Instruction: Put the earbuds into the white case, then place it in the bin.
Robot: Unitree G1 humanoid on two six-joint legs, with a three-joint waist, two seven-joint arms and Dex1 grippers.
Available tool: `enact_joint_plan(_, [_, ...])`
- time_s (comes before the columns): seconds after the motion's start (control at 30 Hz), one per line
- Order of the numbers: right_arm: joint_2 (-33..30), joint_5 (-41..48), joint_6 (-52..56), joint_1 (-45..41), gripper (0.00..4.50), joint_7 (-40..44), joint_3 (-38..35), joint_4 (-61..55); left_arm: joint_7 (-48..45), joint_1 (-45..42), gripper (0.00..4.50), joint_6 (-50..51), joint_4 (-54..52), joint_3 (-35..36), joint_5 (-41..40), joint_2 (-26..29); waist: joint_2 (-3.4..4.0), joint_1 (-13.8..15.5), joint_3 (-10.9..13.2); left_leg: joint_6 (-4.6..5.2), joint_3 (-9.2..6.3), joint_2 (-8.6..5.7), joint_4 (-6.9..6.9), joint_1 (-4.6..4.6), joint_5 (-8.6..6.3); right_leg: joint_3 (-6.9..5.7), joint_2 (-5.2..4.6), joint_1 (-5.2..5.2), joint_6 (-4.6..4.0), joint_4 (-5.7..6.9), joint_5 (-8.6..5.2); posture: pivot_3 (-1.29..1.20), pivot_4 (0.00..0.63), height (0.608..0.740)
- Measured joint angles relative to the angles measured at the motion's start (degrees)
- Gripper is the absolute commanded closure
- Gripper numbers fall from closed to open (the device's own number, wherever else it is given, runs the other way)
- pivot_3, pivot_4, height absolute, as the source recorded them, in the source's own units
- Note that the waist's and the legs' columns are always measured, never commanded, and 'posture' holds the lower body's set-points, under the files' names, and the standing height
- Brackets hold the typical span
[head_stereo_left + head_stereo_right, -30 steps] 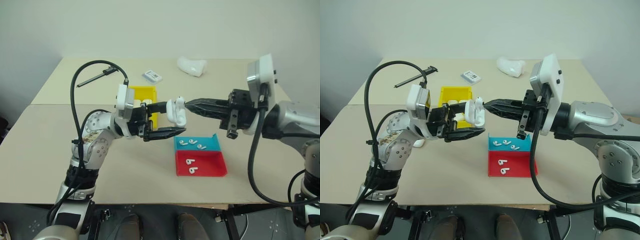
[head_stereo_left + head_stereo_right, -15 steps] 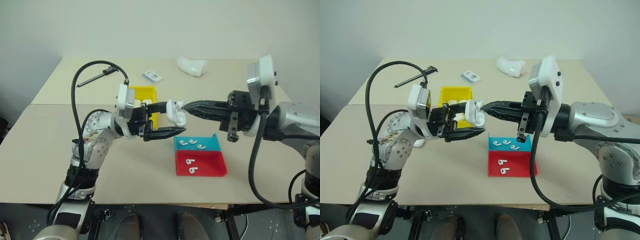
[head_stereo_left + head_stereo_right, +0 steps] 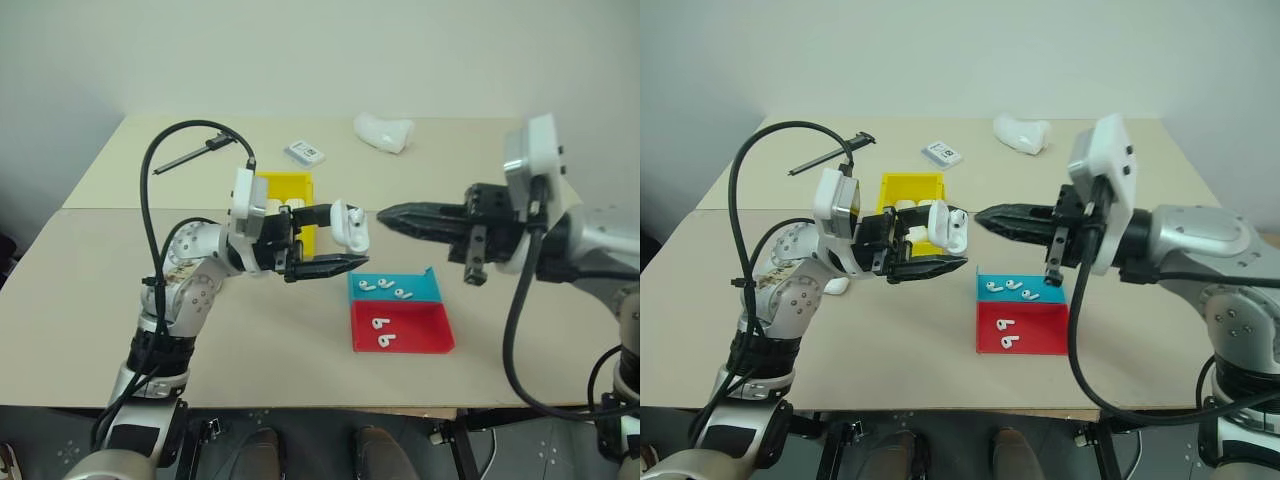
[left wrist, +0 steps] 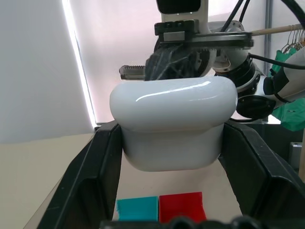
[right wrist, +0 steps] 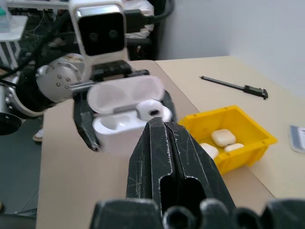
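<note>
1. Beige tabletop [image 3: 250,330] under a plain wall; the yellow bin [image 3: 284,186] sits behind the left gripper [image 3: 330,240].
2. Left gripper clamps the white case [image 3: 348,225] — lid flipped open, one earbud [image 5: 151,109] seated, the other socket empty.
3. Right gripper [image 3: 385,215] — pinched together, empty — points at the case, just apart.
4. Spare earbuds [image 3: 386,289] lie in the teal tray [image 3: 428,288], below it — the right arm is nearer.
</note>
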Motion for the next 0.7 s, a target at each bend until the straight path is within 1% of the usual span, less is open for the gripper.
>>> enact_joint_plan(0.03, [-2.07, -2.92, -1.52, -0.02, 4.44, 1.83, 1.21, 1.17, -0.12, 0.13, 1.69, 0.02, 0.0, 0.38, -0.12, 0.58, 0.0, -0.02, 0.0, 0.0, 0.0, 0.01, 0.0, 0.01, 0.0, -0.01, 0.0, 0.01, 0.0, -0.02, 0.0, 0.0, 0.15, 0.74])
enact_joint_plan(0.07, [-4.63, -7.16, -4.01, -0.22, 4.44, 4.15, 3.94, 2.51, -0.26, 0.29, 1.69, 0.03, -0.03, 0.83, -0.18, 1.04, 0.01, -0.09, 0.0, 0.0, 0.02, 0.01, -0.01, 0.03, 0.0, 0.0, 0.0, 0.01, 0.0, -0.03, 0.0, 0.0, 0.15, 0.74])
enact_joint_plan(0.1, [-7.02, -13.03, -7.2, -1.48, 4.26, 7.37, 9.07, 5.3, -0.38, 0.56, 1.69, 0.04, -0.16, 1.37, -0.2, 1.38, 0.01, -0.36, 0.0, 0.01, 0.06, 0.02, -0.01, 0.1, 0.0, 0.03, 0.01, 0.02, 0.01, -0.02, 0.0, 0.0, 0.15, 0.74])
enact_joint_plan(0.17, [-8.08, -21.85, -12.11, -3.79, 3.83, 12.48, 17.4, 10.71, -0.49, 0.88, 1.69, 0.04, -0.53, 1.38, -0.21, 1.38, 0.01, -0.55, 0.0, 0.01, 0.09, 0.03, 0.0, 0.11, 0.0, 0.05, 0.02, 0.01, 0.01, -0.02, 0.0, 0.0, 0.15, 0.74])
enact_joint_plan(0.23, [-7.04, -29.99, -16.98, -7.05, 3.18, 18.12, 25.64, 17.39, -0.55, 1.33, 1.69, 0.04, -1.35, 1.21, -0.22, 1.19, 0.03, -0.7, 0.01, 0.01, 0.08, 0.04, -0.01, 0.07, 0.0, 0.06, 0.05, -0.02, 0.0, -0.01, 0.0, 0.0, 0.15, 0.74])
enact_joint_plan(0.33, [-2.86, -41.38, -25.78, -14.06, 2.17, 26.65, 36.25, 28.53, -0.46, 2.05, 1.69, 0.05, -2.17, 1.07, -0.21, 0.96, 0.12, -1.06, 0.09, 0.01, 0.1, 0.03, -0.01, 0.01, 0.0, 0.09, 0.07, -0.1, 0.0, 0.0, 0.0, 0.0, 0.15, 0.74])
enact_joint_plan(0.4, [-0.03, -47.47, -31.72, -17.12, 2.17, 30.09, 40.37, 35.04, -0.24, 2.3, 1.69, 0.05, -2.51, 1.11, -0.2, 0.89, 0.12, -0.97, 0.09, 0.01, 0.11, 0.03, -0.01, -0.01, 0.0, 0.08, 0.07, -0.1, 0.0, -0.01, 0.0, 0.0, 0.15, 0.74])
enact_joint_plan(0.47, [2.96, -51.8, -36.02, -19.25, 2.17, 31.95, 42.69, 40.92, 0.13, 2.46, 1.69, 0.05, -2.68, 1.16, -0.19, 0.86, 0.13, -0.77, 0.1, 0.01, 0.13, 0.03, 0.01, -0.04, -0.01, 0.08, 0.05, -0.11, -0.01, -0.02, 0.0, 0.0, 0.15, 0.74])
enact_joint_plan(0.57, [8.0, -56.7, -42.23, -23.05, 2.17, 33.84, 44.57, 49.91, 0.59, 2.91, 1.69, 0.05, -3.34, 1.28, -0.18, 0.91, 0.14, -0.68, 0.11, 0.01, 0.18, 0.02, 0.02, -0.04, 0.0, 0.08, 0.04, -0.13, -0.02, 0.0, 0.01, 0.0, 0.15, 0.74])
enact_joint_plan(0.7, [13.22, -62.2, -50.71, -27.82, 2.17, 35.49, 46.01, 60.21, 1.36, 3.82, 1.69, 0.04, -4.27, 1.53, -0.17, 1.15, 0.15, -0.45, 0.12, 0.01, 0.26, 0.03, 0.02, 0.0, 0.0, 0.05, 0.04, -0.11, -0.03, 0.04, 0.01, 0.0, 0.15, 0.74])
